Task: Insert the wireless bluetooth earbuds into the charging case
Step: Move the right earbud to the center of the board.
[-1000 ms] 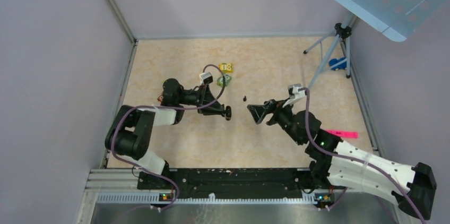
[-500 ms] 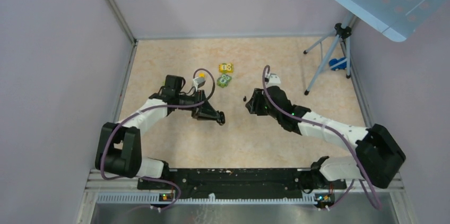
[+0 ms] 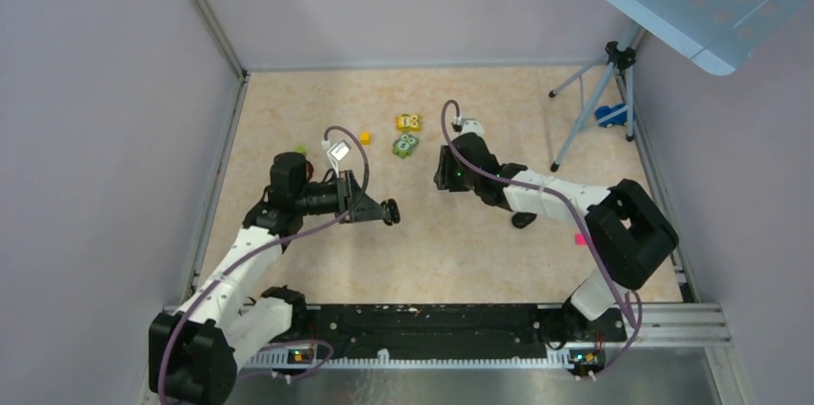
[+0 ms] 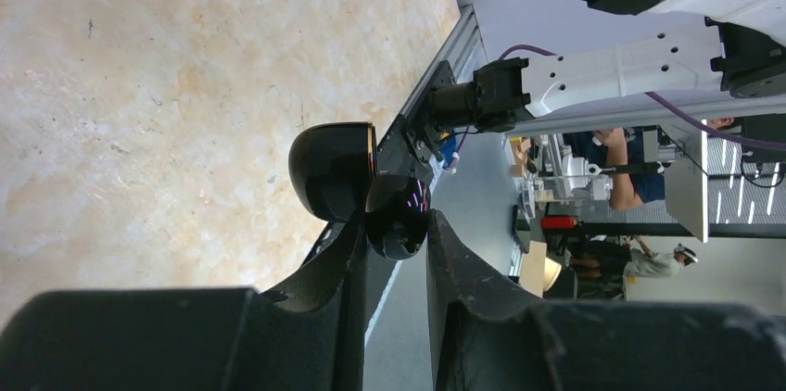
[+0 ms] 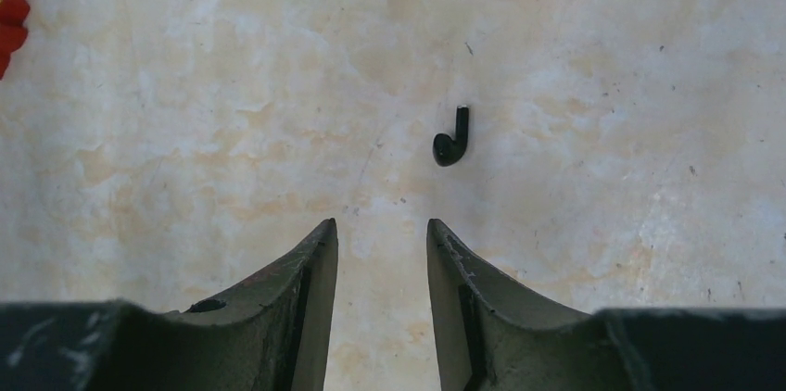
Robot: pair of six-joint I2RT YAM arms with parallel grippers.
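The charging case [image 4: 329,169] is a glossy black puck with its lid swung open. My left gripper [image 4: 397,222] is shut on its lower half and holds it above the table, left of centre [image 3: 389,211]. One black earbud [image 5: 451,143] lies on the table, just ahead and slightly right of my right gripper [image 5: 380,222]. That gripper is open, pointing down at a slant, with only bare table between its fingers. In the top view the right gripper [image 3: 442,178] hides this earbud. No second earbud shows.
A yellow block [image 3: 409,122] and a green block [image 3: 405,144] lie just beyond the right gripper. A small black roundish object [image 3: 523,220] and a pink piece [image 3: 580,239] lie under the right forearm. A tripod [image 3: 595,88] stands at far right.
My right arm has swung left and forward over the earbud, and its jaws have narrowed from wide open. My left arm has drawn back leftward with the case.
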